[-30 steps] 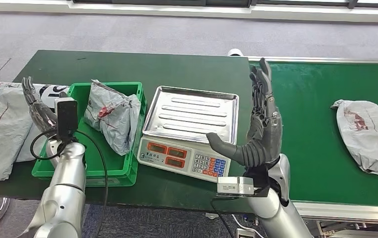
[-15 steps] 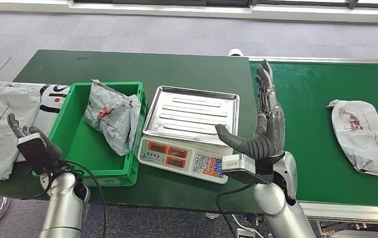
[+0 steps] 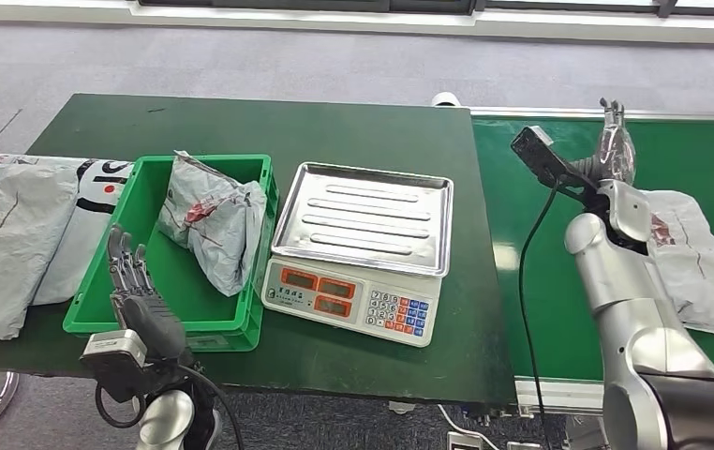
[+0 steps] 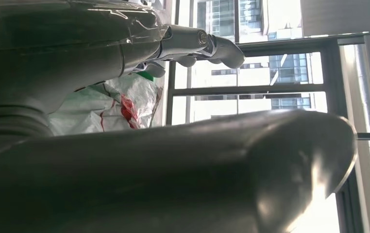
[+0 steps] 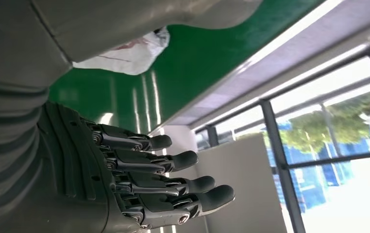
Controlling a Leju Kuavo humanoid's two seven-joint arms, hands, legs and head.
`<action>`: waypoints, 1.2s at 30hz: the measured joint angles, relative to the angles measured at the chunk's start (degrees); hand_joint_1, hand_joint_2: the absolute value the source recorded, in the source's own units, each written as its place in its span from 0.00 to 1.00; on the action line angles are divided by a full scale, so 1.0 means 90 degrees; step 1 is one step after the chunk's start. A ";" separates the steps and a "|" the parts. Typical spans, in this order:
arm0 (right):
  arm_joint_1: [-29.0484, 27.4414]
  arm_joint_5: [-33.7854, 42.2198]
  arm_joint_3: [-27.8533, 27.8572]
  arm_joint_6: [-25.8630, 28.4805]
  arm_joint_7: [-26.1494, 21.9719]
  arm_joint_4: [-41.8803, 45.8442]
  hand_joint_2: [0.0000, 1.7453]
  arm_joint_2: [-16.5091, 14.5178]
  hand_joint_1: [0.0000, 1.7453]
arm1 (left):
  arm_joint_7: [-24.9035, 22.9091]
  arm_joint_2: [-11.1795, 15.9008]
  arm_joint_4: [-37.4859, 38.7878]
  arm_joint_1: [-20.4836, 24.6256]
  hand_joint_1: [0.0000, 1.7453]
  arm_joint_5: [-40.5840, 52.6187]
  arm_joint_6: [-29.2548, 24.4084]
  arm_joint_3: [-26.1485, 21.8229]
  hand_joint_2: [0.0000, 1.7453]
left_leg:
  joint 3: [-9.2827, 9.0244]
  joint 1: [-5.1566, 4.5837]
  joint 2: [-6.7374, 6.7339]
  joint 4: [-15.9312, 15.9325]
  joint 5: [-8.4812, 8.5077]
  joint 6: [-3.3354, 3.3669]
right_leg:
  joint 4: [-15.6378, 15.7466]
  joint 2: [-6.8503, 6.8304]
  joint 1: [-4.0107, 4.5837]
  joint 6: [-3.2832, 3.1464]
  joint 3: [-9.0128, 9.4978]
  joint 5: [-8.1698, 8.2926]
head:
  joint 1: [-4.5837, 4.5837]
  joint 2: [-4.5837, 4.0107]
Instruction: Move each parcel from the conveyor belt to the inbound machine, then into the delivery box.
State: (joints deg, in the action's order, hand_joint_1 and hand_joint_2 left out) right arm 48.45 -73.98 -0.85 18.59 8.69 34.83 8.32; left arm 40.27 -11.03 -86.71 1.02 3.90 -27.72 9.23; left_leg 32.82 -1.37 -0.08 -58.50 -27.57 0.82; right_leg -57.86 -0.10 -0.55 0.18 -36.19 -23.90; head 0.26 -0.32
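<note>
Right hand (image 3: pixel 615 145) swung over parcel (image 3: pixel 700 262), fingers (image 5: pixel 173 160) spread

We see the scale (image 3: pixel 358 253) on the table (image 3: pixel 241 127), the crate (image 3: pixel 180 281) left of it holding one parcel (image 3: pixel 213 220), the belt (image 3: pixel 559 234) right of it carrying another parcel (image 3: pixel 700 267).
</note>
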 joint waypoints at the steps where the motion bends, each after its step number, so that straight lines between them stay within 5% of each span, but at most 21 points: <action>1: 0.0107 -0.0156 -0.0001 -0.0108 0.0156 -0.0234 1.00 0.0035 0.00 | -0.0001 -0.0001 -0.0033 -0.0011 0.00 -0.0038 0.0038 0.0016 0.00 | 0.0000 0.0001 0.0000 0.0001 0.0000 0.0000 | 0.0000 0.0000 0.0001 -0.0001 -0.0002 -0.0001 | -0.0001 0.0000; 6: 0.0445 -0.1041 -0.0069 -0.1015 0.1155 -0.1105 1.00 0.0241 0.00 | -0.0001 -0.0003 -0.0151 -0.0026 0.00 -0.0166 0.0246 0.0030 0.00 | 0.0004 0.0008 0.0009 0.0002 0.0001 -0.0002 | -0.0001 -0.0009 0.0009 -0.0006 -0.0004 -0.0005 | 0.0001 0.0001; 13: 0.0384 -0.1200 -0.0073 -0.1876 0.1510 -0.1707 1.00 0.0662 0.00 | -0.0004 -0.0027 -0.0222 -0.0087 0.00 -0.0298 0.0408 -0.0005 0.00 | 0.0009 0.0005 0.0008 0.0002 -0.0001 0.0001 | 0.0000 -0.0008 0.0006 -0.0005 -0.0004 -0.0005 | 0.0001 0.0000; 36: -0.0190 -0.1189 -0.0049 -0.2033 0.2111 -0.2109 1.00 0.0917 0.00 | -0.0005 -0.0115 -0.0181 -0.0153 0.00 -0.0477 0.0387 -0.0235 0.00 | 0.0009 0.0005 0.0003 0.0002 -0.0003 0.0002 | 0.0000 -0.0004 0.0007 -0.0005 -0.0010 -0.0005 | 0.0001 0.0000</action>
State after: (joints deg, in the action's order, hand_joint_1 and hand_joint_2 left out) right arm 46.74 -84.67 -1.29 0.29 27.68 15.85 16.58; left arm 40.22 -12.07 -88.34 -0.35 -0.39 -24.24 7.11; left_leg 32.90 -1.32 -0.06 -58.48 -27.60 0.84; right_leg -57.86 -0.14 -0.49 0.14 -36.28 -23.95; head 0.26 -0.32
